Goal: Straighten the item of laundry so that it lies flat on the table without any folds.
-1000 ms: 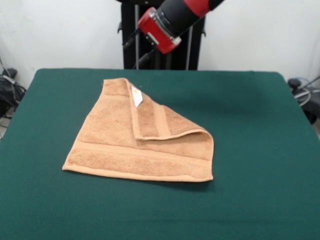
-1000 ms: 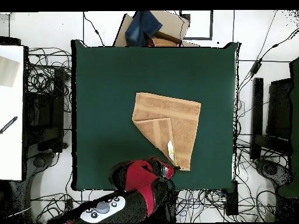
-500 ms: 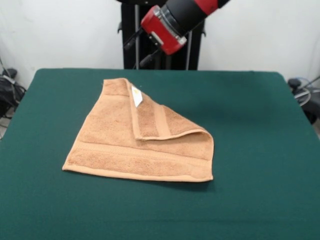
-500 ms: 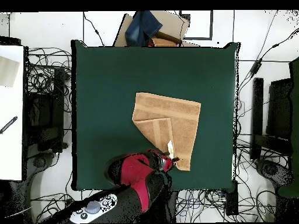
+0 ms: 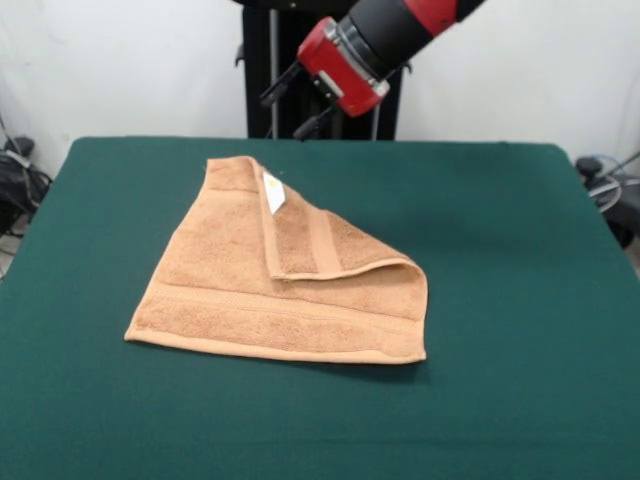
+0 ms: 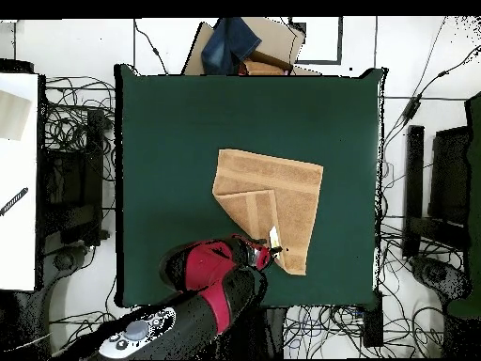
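Note:
The item of laundry, a tan terry towel [image 5: 230, 300] [image 6: 291, 188], lies on the green table [image 5: 500, 250] [image 6: 169, 141]. One corner is folded over onto its middle, making a raised flap [image 5: 310, 245] with a rounded fold at the right. A small white tag [image 5: 273, 192] [image 6: 274, 237] shows at the flap's edge. My gripper [image 5: 298, 108] [image 6: 271, 254] hangs in the air above the towel's far edge, close to the tag. It is open, its two dark fingers spread with nothing between them.
A cardboard box with blue cloth [image 6: 240, 47] sits beyond the table's top edge in the overhead view. Cables lie all round the table, and a white surface [image 6: 17, 179] stands at the left. The black pedestal [image 5: 260, 70] rises behind the far edge.
The arm's end has shifted right in the front view, and the arm's body has swung left in the overhead view. The towel has not moved.

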`<state>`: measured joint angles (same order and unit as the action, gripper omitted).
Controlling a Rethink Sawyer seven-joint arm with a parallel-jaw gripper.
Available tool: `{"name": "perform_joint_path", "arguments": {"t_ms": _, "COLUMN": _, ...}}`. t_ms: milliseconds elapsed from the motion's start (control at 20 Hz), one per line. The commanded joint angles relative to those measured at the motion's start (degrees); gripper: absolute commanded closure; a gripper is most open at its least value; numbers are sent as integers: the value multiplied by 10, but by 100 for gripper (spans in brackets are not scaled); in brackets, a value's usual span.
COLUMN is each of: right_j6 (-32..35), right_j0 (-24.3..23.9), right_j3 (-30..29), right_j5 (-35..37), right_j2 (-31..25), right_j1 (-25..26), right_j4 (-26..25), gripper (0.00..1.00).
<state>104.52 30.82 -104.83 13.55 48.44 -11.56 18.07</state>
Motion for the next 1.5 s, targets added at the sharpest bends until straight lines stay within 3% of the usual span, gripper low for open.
{"name": "perform_joint_path", "arguments": {"t_ms": 50, "right_j6": 125, "right_j0": 5, "right_j3": 64, "right_j5": 68, "right_j2": -25, "right_j1": 29, "right_j4": 23, "gripper": 0}}
{"name": "perform_joint_path", "arguments": {"t_ms": 800, "right_j6": 123, "right_j0": 10, "right_j3": 83, "right_j5": 94, "right_j2": -22, "right_j1": 29, "right_j4": 15, "gripper": 0}}
{"name": "perform_joint_path", "arguments": {"t_ms": 1500, "right_j6": 136, "right_j0": 15, "right_j3": 129, "right_j5": 119, "right_j2": -19, "right_j1": 62, "right_j4": 24, "gripper": 0}}
